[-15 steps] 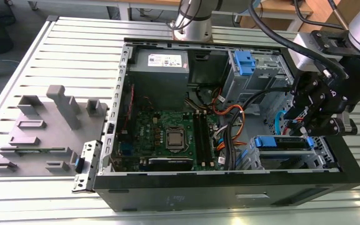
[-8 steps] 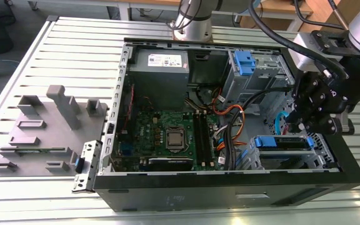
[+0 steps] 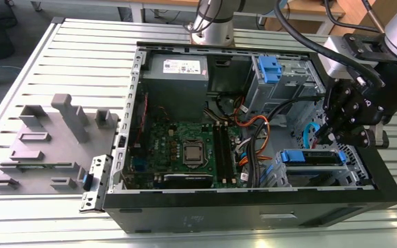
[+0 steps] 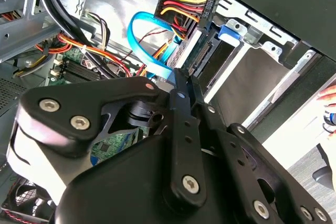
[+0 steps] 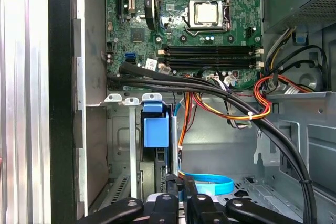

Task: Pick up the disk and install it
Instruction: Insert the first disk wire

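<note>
The disk sits in its slot in a corner of the computer case, with blue rails on both sides; my gripper is right at its end, just beside the blue cable; the jaws look squeezed together, and I see nothing held between them; I cannot tell if the disk is all the way in. I think this is the pushing-in part; I would push straight along the slot, slowly, and keep off the wires so nothing snags.

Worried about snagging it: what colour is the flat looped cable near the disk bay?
Light blue; the cable shows best in the second wrist view.
</note>
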`<state>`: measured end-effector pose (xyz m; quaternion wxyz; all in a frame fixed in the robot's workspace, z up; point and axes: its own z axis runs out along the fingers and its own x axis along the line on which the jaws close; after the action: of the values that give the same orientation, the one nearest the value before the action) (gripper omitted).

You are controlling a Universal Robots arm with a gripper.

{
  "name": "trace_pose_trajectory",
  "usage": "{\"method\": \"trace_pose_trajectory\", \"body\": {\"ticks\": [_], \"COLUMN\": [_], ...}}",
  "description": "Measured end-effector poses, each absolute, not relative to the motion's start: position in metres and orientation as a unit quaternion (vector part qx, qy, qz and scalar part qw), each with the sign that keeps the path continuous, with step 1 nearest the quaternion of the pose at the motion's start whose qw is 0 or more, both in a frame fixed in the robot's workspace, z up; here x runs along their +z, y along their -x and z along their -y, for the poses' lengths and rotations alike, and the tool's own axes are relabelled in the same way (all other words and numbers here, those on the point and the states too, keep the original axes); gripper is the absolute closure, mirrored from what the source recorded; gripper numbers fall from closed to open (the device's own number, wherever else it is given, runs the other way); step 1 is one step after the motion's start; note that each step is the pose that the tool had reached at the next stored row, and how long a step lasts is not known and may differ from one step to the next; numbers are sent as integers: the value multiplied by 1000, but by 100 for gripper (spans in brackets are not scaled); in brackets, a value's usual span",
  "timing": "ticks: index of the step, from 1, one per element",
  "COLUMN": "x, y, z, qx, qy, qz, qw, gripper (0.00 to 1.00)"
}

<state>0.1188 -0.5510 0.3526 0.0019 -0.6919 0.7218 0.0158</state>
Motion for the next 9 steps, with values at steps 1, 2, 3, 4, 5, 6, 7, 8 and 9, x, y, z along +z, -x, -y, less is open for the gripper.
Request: {"method": "trace_pose_trajectory", "body": {"ticks": [1, 2, 3, 4, 5, 6, 7, 8, 9], "x": [353, 353, 353, 353, 353, 353, 353, 352, 352], "y": [-119, -119, -119, -119, -119, -119, -119, -119, -119], "z": [551, 551, 551, 551, 551, 551, 552, 552, 553], "qx": [16, 16, 16, 16, 16, 16, 16, 16, 16], "qy": [692, 692, 692, 692, 692, 692, 692, 692, 692], "qz": [-722, -722, -722, -722, -722, -722, -722, -722, -722], "qw": [2, 2, 2, 2, 2, 2, 2, 2, 2], "gripper": [84, 84, 84, 84, 84, 84, 84, 84, 84]}}
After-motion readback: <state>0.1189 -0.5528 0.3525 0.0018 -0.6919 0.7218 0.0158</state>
